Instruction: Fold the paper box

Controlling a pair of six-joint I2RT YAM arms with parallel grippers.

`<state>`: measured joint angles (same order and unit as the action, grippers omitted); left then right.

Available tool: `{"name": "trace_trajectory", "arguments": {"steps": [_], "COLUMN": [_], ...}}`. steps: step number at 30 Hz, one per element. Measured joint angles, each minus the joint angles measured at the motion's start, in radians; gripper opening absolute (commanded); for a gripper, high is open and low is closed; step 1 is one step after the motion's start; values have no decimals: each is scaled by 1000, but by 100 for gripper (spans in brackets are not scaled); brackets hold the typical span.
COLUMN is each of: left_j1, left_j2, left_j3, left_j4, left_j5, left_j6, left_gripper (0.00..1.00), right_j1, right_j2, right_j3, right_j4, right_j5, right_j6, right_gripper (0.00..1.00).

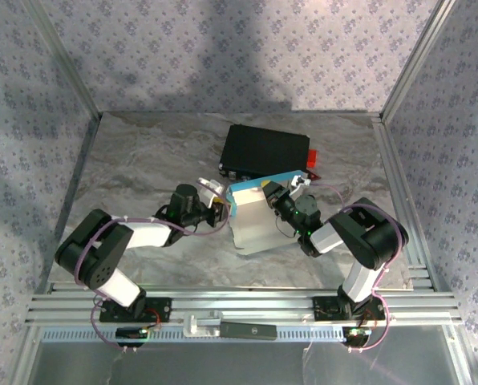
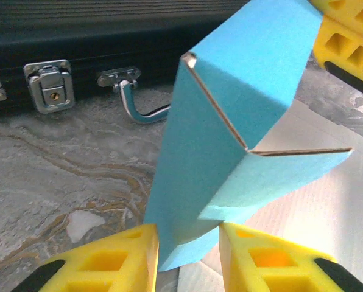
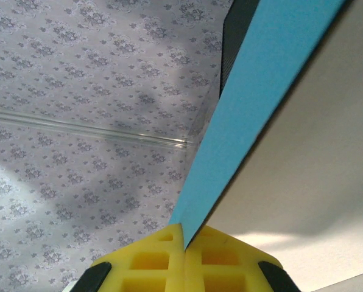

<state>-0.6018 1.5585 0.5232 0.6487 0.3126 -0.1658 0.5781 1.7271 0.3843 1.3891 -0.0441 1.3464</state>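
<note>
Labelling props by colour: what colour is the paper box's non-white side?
Bright cyan-blue; the paper box shows it best in the left wrist view.

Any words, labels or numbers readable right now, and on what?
None can be read.
The box: plain blue and white, no print.
The case and its latch: no lettering seen.
The black bar on the front rail: any mark is too small to read.

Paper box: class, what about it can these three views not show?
Top view: box underside and tabs, hidden under its white panel.
Left wrist: whether the left fingers grip the flap; bottom edge crops it.
Right wrist: box shape, cut off by frame.
</note>
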Motion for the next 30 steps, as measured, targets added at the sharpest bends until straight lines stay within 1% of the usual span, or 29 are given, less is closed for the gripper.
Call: {"name": "trace_trajectory", "arguments": {"steps": [5,8,17,20,24,27,30], "left_j1": [-24,-42,-102,-117,-139,-147,-152], "left_j2": [9,14,34,51,80,99,115], "left_j3": [8,16,26,26,42,51,52], "left_j4": [7,8,37,64,90,107,129], "left_j5": [-37,-70,-206,-245,-295,-324,-346], "left_j6": [1,0,0,-2,-3,-3,-4], "left_gripper": [32,35,36,39,40,40,37], "right_j1": [0,0,-2,-3,-5,-9,-9], "right_j2": [4,5,10,11,13,13,13], "right_j3": [0,0,0,0,0,0,0], "right_j4": [6,7,17,18,21,22,21], "right_j5": [0,0,3,6,14,18,19], "right_j6": [0,0,0,0,0,1,1], "right_gripper": [0,0,0,0,0,0,0]}}
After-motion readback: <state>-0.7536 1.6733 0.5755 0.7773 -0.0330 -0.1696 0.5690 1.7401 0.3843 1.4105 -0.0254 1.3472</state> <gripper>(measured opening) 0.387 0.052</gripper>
